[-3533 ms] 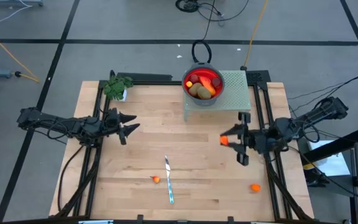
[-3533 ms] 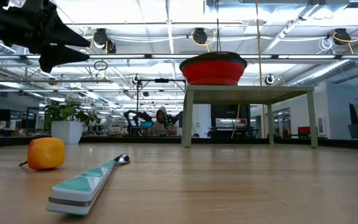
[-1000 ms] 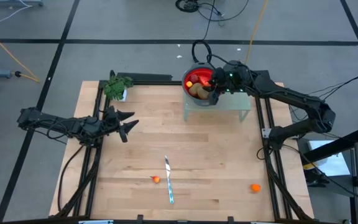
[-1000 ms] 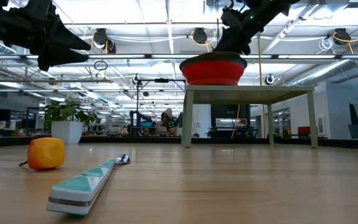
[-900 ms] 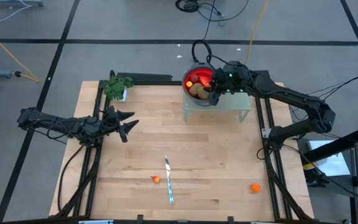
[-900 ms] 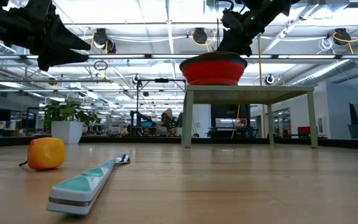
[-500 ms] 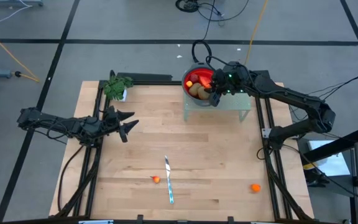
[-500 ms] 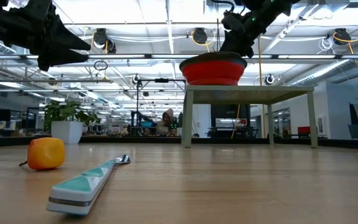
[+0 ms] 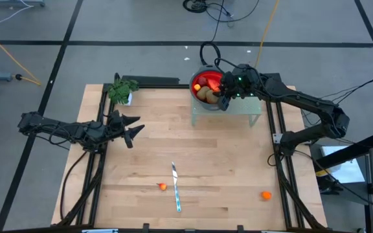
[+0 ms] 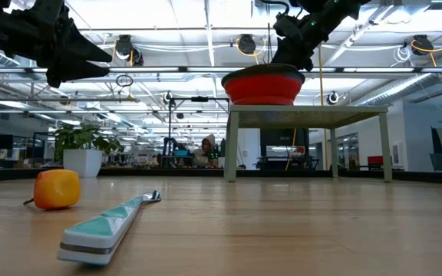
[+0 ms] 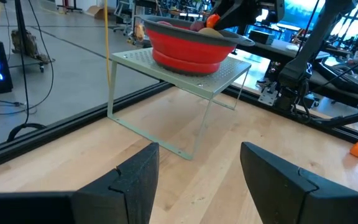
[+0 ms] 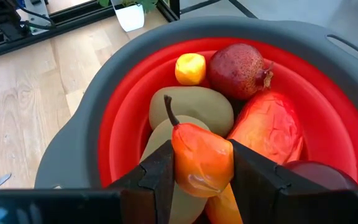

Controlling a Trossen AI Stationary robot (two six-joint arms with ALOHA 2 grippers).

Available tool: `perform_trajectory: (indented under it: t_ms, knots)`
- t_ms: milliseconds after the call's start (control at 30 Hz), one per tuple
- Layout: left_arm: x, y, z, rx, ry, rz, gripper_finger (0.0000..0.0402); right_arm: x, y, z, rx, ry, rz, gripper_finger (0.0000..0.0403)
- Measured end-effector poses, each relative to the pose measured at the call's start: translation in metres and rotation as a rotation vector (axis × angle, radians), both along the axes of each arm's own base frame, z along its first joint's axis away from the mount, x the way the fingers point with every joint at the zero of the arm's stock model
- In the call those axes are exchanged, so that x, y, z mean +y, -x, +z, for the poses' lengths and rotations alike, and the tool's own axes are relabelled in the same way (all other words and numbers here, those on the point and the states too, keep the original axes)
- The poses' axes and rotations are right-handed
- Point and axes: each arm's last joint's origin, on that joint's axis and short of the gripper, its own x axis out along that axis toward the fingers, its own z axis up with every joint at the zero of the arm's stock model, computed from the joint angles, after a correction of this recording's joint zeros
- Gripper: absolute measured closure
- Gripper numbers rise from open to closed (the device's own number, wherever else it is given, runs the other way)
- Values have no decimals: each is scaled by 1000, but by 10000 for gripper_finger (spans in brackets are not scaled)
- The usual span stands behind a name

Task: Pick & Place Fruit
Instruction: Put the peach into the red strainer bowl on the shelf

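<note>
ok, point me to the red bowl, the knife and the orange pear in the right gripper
red bowl point(image 11: 191, 53): left wrist view, outer side wall.
knife point(image 9: 175, 189): high view, mid-length.
orange pear point(image 12: 202, 158): right wrist view, middle of its body between the gripper fingers.

1. Red bowl point(image 12: 328, 118) with a grey rim, bright against the pale green perforated stand point(image 9: 241, 90).
2. Orange pear point(image 12: 202, 163) between dark fingers point(image 12: 157, 174).
3. Dark red pomegranate point(image 12: 240, 70), small yellow-orange piece point(image 12: 190, 68), olive-brown ovals point(image 12: 191, 107).
4. Light wood table point(image 9: 147, 149); two orange bits point(image 9: 163, 187) on it.
5. Knife point(image 10: 106, 227): teal-and-white triangle pattern, seemingly.
</note>
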Motion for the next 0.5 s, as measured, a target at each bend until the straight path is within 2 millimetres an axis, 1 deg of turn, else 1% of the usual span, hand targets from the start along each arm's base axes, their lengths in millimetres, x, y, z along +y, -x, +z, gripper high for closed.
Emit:
perform_trajectory:
  t_ms: [233,500]
  knots:
    - [0,0,0,0,0,0,176,0,0,0,3,5,-8,277]
    - [0,0,0,0,0,0,176,-2,1,0,6,10,-61,277]
